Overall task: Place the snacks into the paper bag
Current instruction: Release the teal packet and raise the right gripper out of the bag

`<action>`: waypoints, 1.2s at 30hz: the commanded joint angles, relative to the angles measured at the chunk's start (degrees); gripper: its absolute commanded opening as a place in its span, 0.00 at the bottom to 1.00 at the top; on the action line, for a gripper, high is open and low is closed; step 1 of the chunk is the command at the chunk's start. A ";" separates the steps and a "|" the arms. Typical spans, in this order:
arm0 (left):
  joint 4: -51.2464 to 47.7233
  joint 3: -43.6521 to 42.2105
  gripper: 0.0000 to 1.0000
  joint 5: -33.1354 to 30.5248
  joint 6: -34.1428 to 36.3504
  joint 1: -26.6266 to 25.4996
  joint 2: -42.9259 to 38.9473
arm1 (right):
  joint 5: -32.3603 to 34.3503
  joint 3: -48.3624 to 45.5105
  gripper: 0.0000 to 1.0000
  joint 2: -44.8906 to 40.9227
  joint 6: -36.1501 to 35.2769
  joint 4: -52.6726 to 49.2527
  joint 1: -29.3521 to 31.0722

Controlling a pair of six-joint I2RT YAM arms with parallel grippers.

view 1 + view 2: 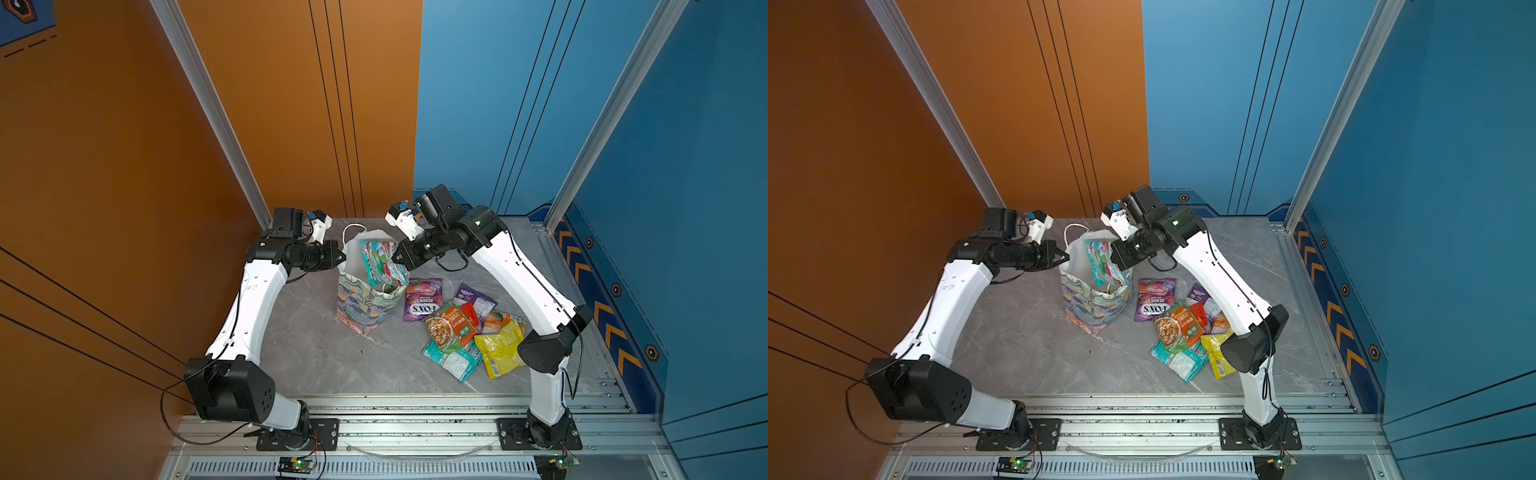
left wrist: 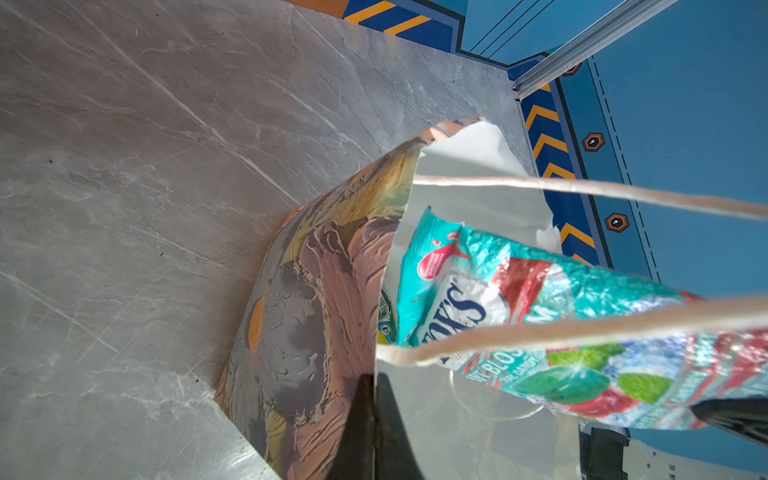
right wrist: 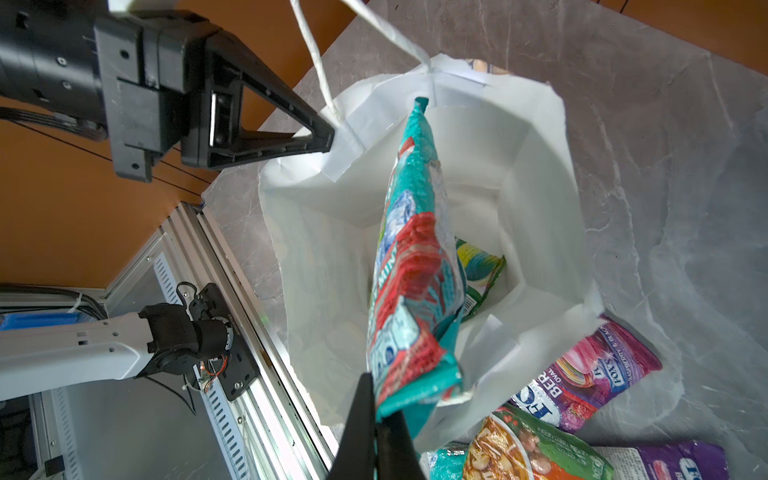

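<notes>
The paper bag (image 1: 365, 303) (image 1: 1096, 305) stands upright at mid-table, flowered outside (image 2: 299, 291) and white inside (image 3: 540, 166). My left gripper (image 1: 343, 255) (image 2: 374, 382) is shut on its left rim, which also shows in the right wrist view (image 3: 330, 137). My right gripper (image 1: 395, 257) (image 3: 376, 411) is shut on a teal snack packet (image 1: 384, 262) (image 2: 519, 299) (image 3: 411, 291), which hangs end-down in the bag's mouth. A green packet (image 3: 478, 266) lies at the bag's bottom. Several more snacks lie in a pile to the bag's right, among them a purple FOX'S packet (image 1: 422, 299), a green one (image 1: 451, 328) and a yellow one (image 1: 498, 349).
The bag's white cord handles (image 2: 582, 191) cross the left wrist view. Another teal packet (image 1: 453, 361) lies at the pile's near edge. An aluminium rail (image 1: 415, 415) runs along the table's front. Orange and blue walls close in the back and sides.
</notes>
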 commanded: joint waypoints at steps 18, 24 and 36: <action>-0.02 -0.26 0.00 0.31 0.31 0.11 -1.40 | 5.23 14.44 0.65 9.73 8.52 5.88 -5.54; 0.01 -0.37 0.00 0.31 0.42 0.11 -1.39 | 7.36 11.02 0.67 3.35 15.23 15.77 -10.20; -0.03 -0.43 0.00 -0.04 0.51 0.29 -1.49 | 15.10 -29.86 0.71 -22.11 21.00 32.49 -11.67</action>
